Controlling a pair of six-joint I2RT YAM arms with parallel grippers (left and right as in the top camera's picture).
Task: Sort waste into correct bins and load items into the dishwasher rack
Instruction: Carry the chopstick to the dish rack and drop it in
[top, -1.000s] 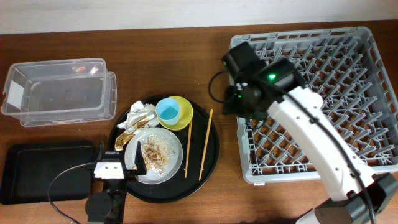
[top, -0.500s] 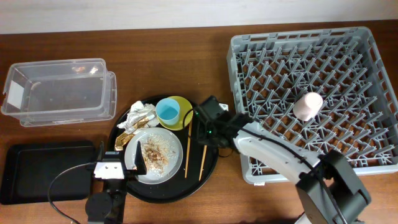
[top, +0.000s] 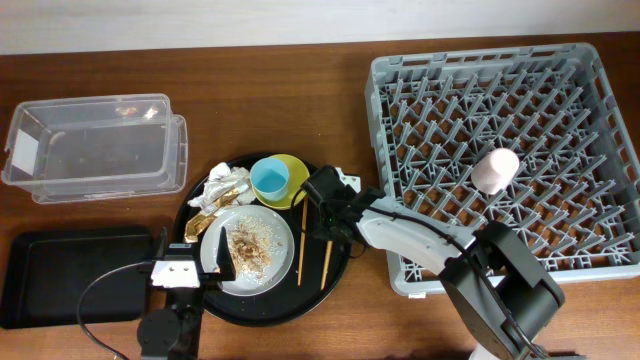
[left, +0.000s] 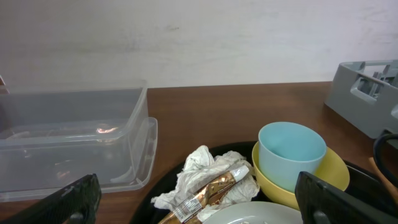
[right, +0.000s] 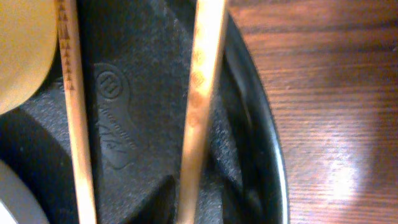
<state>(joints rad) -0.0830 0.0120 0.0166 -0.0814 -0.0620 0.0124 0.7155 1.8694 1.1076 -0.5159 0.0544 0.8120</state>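
Note:
Two chopsticks (top: 301, 248) lie on the round black tray. My right gripper (top: 326, 212) is down over their upper ends. In the right wrist view its dark fingertips (right: 158, 202) closely flank the right chopstick (right: 200, 106), which lies flat on the tray; the left chopstick (right: 74, 118) is outside them. The blue cup (top: 270, 179) sits in the yellow-green bowl (top: 296, 188). Wrappers (top: 221, 190) lie beside the plate (top: 282, 262) of food scraps (top: 247, 243). The pink cup (top: 495, 169) rests in the dishwasher rack (top: 520, 100). My left gripper (left: 214, 202) stands open, well above the table before the wrappers (left: 211, 183).
The clear tub (top: 95, 145) stands at the far left and the shallow black tray (top: 60, 275) in front of it. The round black tray (top: 312, 297) holds the dishes between the bins and the rack. The right arm's white link crosses the rack's near-left corner.
The right arm swung from over the rack down to the round tray, and the pink cup now lies in the rack. Its jaws narrowed around the right chopstick. The left arm has not moved.

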